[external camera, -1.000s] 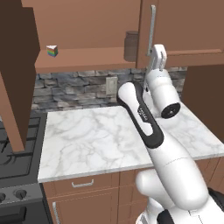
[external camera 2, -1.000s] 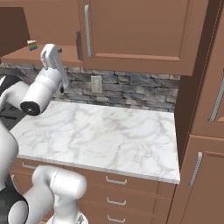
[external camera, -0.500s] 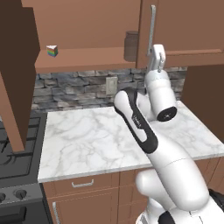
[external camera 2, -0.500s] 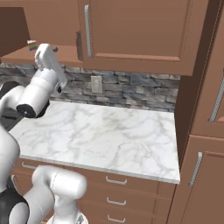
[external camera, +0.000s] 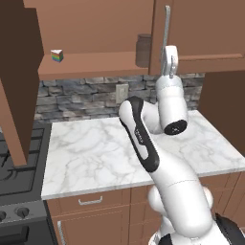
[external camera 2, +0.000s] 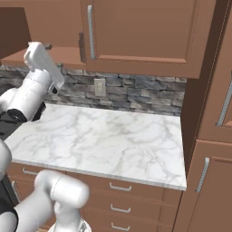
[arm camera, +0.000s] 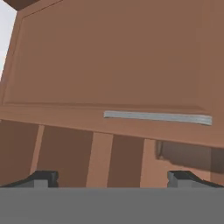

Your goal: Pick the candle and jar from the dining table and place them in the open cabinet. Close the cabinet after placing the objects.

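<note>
We see the arm raised toward the upper cabinet (external camera: 95, 28), with the tool (external camera: 168, 60) held up just in front of the silver bar handle (external camera: 166, 26) of the door at the cabinet's right side. In the hand view the two dark fingertips (arm camera: 41, 177) stand far apart at the bottom corners, so we record the tool as wide, with nothing between the jaws.

The jar (external camera: 143, 50) stands upright on the cabinet's wooden shelf (external camera: 91, 64), at its right end, just beside the edge of that door and just left of the tool. In the hand view the jar (arm camera: 188, 155) shows as a grey shape beyond the door's edge. A small rainbow-striped wedge (external camera: 57, 55) sits on the same shelf, well apart from the jar, toward the left end.

We cannot make out the candle on the shelf.

On the left, another cabinet door (external camera: 16, 81) hangs swung out toward the camera. Below lies a marble surface (external camera: 95, 153) backed by a grey stone wall with an outlet (external camera: 122, 93); a dark stove (external camera: 14, 182) adjoins it on the left.
</note>
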Tool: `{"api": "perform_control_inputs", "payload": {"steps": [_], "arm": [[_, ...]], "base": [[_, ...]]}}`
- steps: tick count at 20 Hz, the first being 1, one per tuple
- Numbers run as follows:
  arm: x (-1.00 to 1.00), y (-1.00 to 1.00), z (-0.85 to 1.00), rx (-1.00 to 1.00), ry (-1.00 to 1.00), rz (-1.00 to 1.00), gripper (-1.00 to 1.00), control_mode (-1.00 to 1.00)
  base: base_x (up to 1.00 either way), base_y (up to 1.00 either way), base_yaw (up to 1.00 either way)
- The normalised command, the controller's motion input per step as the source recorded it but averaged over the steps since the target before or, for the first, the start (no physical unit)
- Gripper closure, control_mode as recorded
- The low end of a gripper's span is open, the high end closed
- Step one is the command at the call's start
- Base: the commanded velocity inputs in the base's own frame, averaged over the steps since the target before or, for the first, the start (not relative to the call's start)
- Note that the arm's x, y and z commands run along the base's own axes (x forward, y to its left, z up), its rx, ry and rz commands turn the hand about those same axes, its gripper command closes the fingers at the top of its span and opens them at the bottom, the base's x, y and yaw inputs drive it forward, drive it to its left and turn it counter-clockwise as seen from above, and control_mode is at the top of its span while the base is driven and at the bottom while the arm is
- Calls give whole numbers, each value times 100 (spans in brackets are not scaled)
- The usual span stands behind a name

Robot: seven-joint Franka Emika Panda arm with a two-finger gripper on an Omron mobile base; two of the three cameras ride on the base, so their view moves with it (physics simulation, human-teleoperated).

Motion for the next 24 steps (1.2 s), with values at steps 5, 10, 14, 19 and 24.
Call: {"api": "perform_control_inputs", "payload": {"steps": [5,10,14,19,24], "arm": [[-55,24,51,0,7,-10,-100,-100],[-72,24,53,0,17,-9,-100,-100],[-72,27,49,0,20,-7,-100,-100],[-66,38,45,0,21,-4,-100,-100],[-63,52,41,0,15,0,-100,-100]], "base": [[0,0,0],[0,0,0],[0,0,0],[0,0,0],[0,0,0]]}}
